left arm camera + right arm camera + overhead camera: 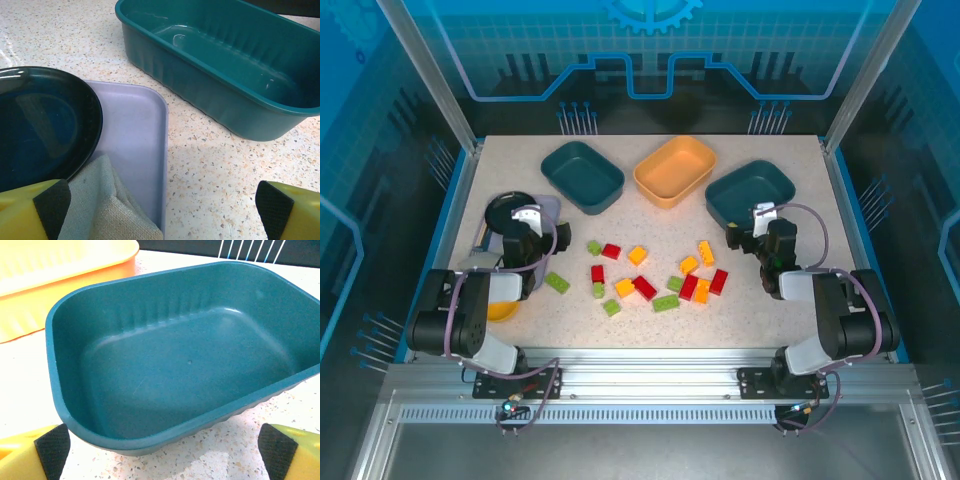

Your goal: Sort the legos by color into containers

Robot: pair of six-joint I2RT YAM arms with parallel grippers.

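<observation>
While the legos [644, 287] lie scattered across the middle of the table [650, 335], they are seen as small studded bricks in red, orange-yellow and lime green, some touching and others apart. All of them are found on the tabletop, outside the trays. Beyond them three shallow rounded trays are set in a row: a dark teal tray [582, 176] at 11 o'clock, an orange tray [675, 170] at 12 o'clock and a second teal tray [750, 193] at 1 o'clock. The surface is a pale speckled top, edged by aluminium rails and enclosed by blue translucent panels; a gear emblem [650, 10] is shown on the back panel. At 9 o'clock from the bricks, the left gripper [162, 212] is held with its fingers wide apart above a lavender tray [135, 135], on which a black round pan [40, 125] and a grey cloth [105, 210] are laid. At 3 o'clock, the right gripper [160, 450] is spread apart too, just before the second teal tray's ribbed wall. A yellow bowl-like object [503, 310] is partly hidden under the left arm.
</observation>
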